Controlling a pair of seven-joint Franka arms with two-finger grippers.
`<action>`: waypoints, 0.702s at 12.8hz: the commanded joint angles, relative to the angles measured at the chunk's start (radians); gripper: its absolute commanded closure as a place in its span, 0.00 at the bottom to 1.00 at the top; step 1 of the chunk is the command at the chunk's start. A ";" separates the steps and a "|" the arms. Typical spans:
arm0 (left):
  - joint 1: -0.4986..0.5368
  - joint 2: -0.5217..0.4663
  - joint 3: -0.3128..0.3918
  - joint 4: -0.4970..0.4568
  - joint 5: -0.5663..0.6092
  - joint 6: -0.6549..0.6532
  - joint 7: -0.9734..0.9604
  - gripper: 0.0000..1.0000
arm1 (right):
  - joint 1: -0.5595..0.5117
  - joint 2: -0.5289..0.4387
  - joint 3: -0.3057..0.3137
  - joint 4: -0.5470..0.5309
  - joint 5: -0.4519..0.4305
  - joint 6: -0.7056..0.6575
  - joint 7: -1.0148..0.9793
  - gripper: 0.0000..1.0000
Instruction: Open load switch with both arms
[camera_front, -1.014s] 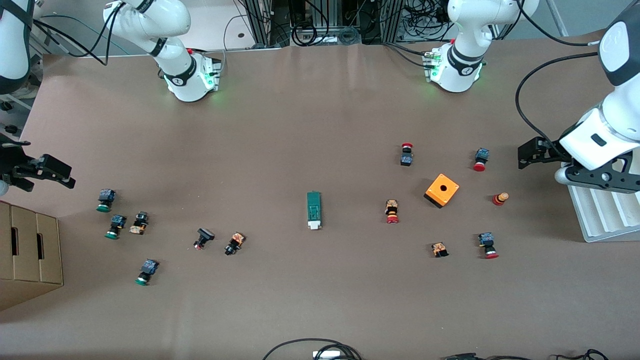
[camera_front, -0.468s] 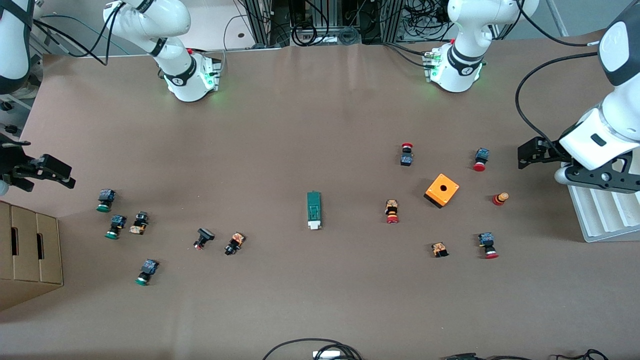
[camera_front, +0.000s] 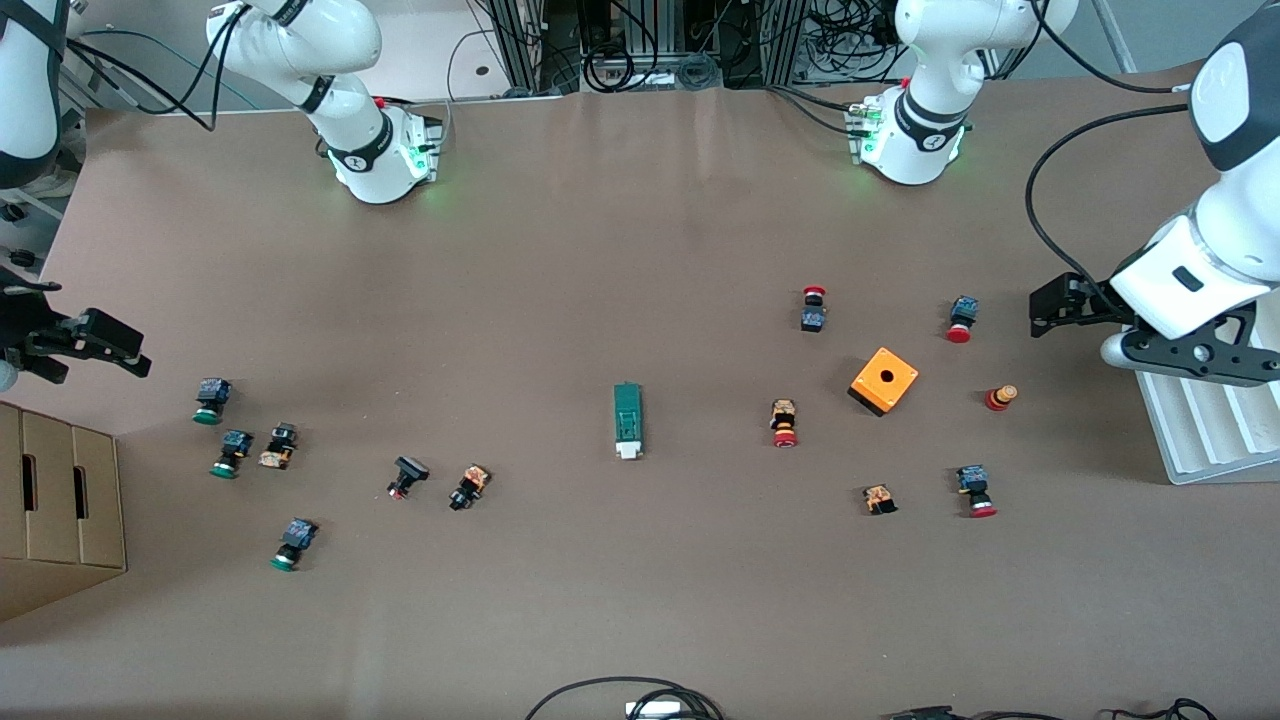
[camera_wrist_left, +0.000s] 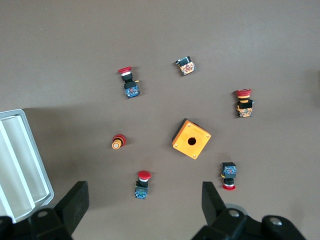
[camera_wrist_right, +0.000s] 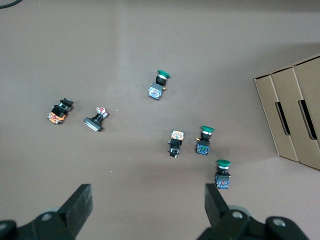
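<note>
Mid-bench in the front view: load switch (camera_front: 628, 421), long axis running toward and away from the camera, white block at the near end; right gripper (camera_front: 75, 340) and left gripper (camera_front: 1060, 305) hover over opposite bench ends, both well apart from it, neither clearly nearer. Left wrist view: left gripper (camera_wrist_left: 142, 202) open over orange box (camera_wrist_left: 191, 139), switch absent. Right wrist view: right gripper (camera_wrist_right: 148, 205) open over green push-buttons (camera_wrist_right: 205, 139), switch absent

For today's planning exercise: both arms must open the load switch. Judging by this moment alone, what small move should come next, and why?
Probably bring both open grippers in over the load switch. It lies untouched mid-table, while the left gripper hovers over the red push-buttons near the orange box and the right gripper hovers over the green push-buttons beside the cardboard box.
</note>
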 joint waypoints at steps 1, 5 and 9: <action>-0.002 -0.001 -0.002 0.013 0.004 -0.015 -0.007 0.00 | 0.002 -0.003 -0.003 -0.001 -0.009 0.011 -0.009 0.00; -0.002 0.002 -0.002 0.015 0.003 -0.011 -0.007 0.00 | 0.004 -0.003 -0.003 -0.001 -0.009 0.010 -0.006 0.00; 0.000 0.002 -0.001 0.012 0.004 -0.013 -0.034 0.00 | 0.002 -0.001 -0.003 -0.001 -0.009 0.010 -0.009 0.00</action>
